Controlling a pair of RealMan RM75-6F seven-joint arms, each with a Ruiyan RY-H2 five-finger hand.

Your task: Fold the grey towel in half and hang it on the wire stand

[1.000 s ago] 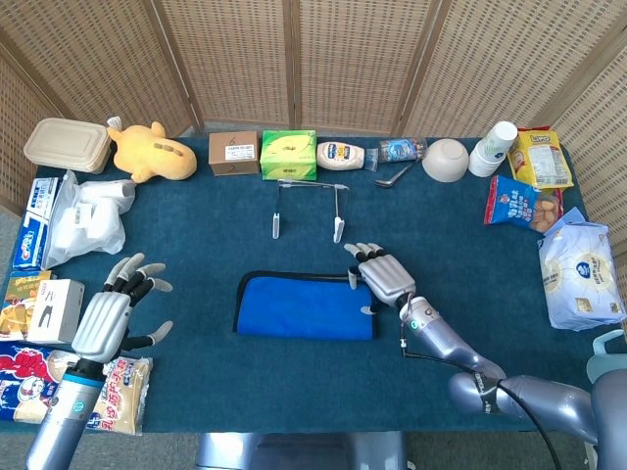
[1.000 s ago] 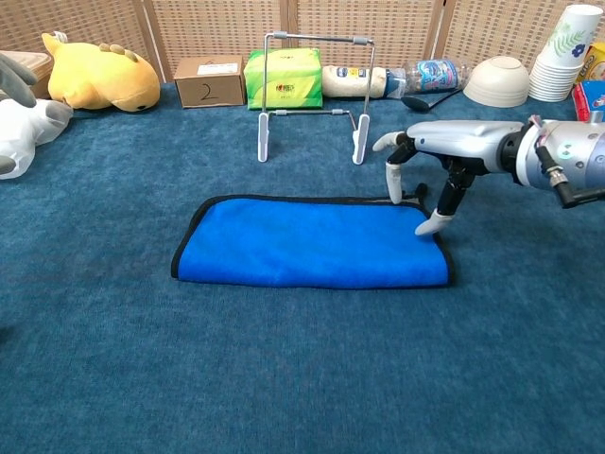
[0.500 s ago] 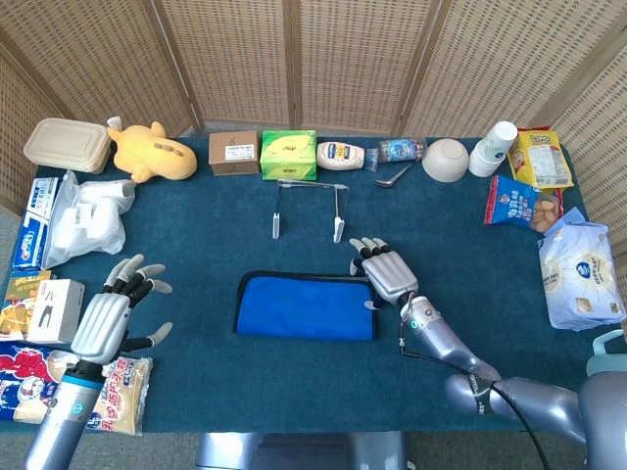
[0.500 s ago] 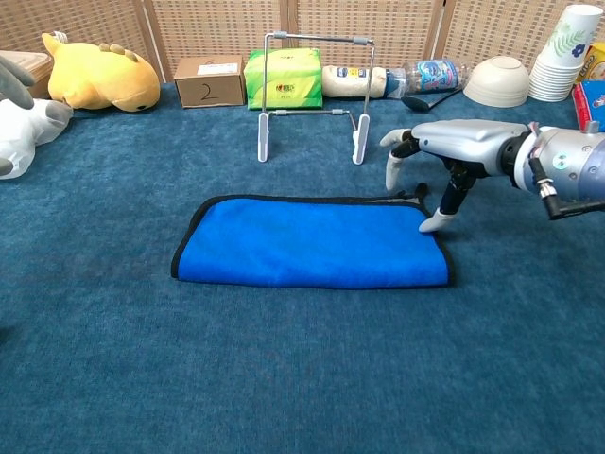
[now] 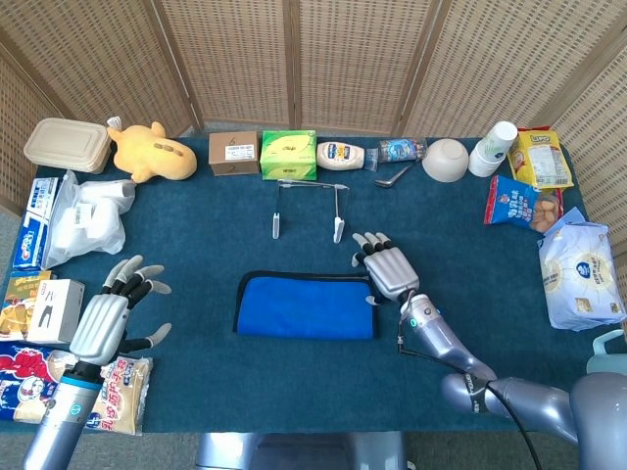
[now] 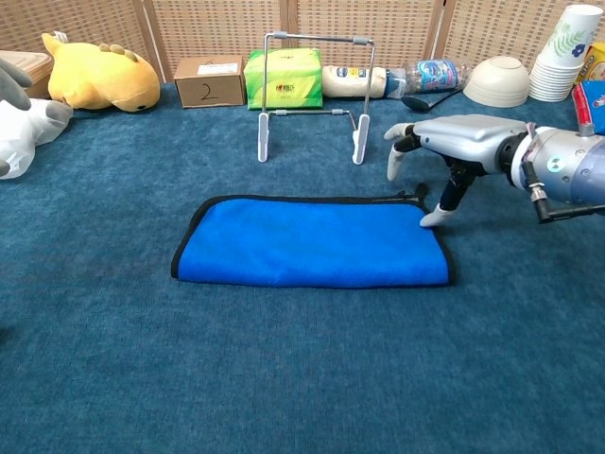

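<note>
Towel (image 6: 312,251), plush blue rectangle, lies folded on carpet-like table (image 6: 284,369).

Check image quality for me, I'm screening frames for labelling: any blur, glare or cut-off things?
Head view: sharp, evenly lit, no glare; the blue folded towel is crisp. Chest view: sharp too, soft shadows; the white plastic bag is cropped at the left edge, the right hand fully visible.
</note>
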